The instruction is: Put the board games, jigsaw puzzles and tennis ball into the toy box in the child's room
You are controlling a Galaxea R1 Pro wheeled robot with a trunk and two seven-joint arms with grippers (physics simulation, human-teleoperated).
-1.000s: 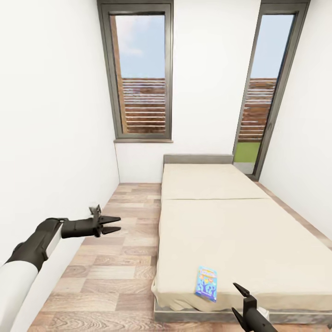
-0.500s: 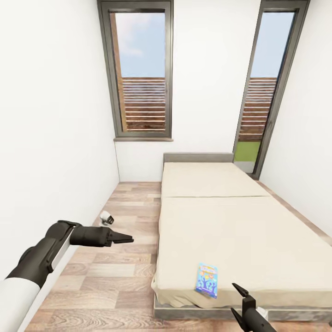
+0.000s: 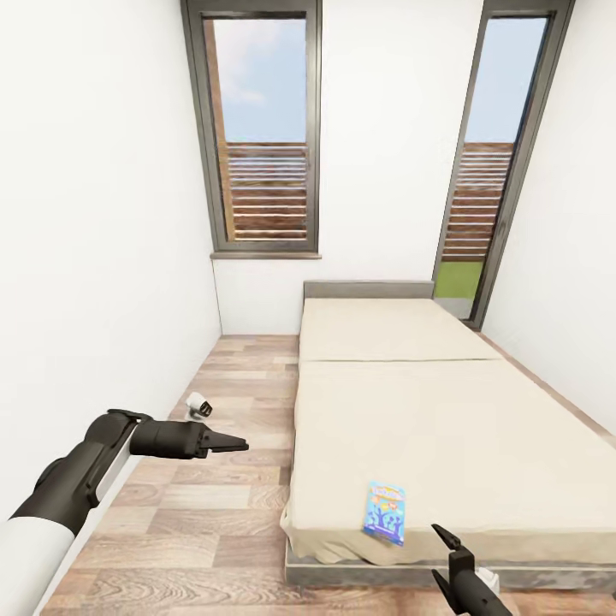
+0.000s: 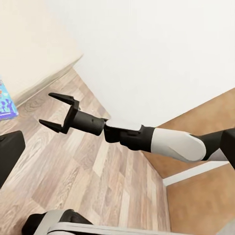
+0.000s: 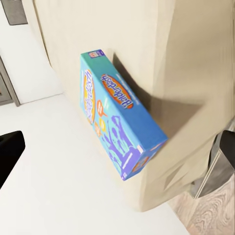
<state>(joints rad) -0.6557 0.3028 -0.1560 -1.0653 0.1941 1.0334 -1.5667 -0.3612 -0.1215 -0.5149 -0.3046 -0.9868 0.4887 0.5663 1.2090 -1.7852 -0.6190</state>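
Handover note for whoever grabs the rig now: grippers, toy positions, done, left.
Left gripper: empty over the wood-plank floor; open or shut unclear.
Right gripper: open, empty, just short of the bed's foot.
Small blue printed game box lies flat near the foot edge of the beige two-part mattress bed.
Done: nothing visibly packed here.
Left: grasp the blue box, carry it to the toy box.

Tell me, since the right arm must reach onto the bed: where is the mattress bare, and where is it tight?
The beige two-part mattress lies bare from the low grey headboard down past its seam. The only item on it is the small blue printed game box, by the near edge. The open right gripper hovers just beside that box.
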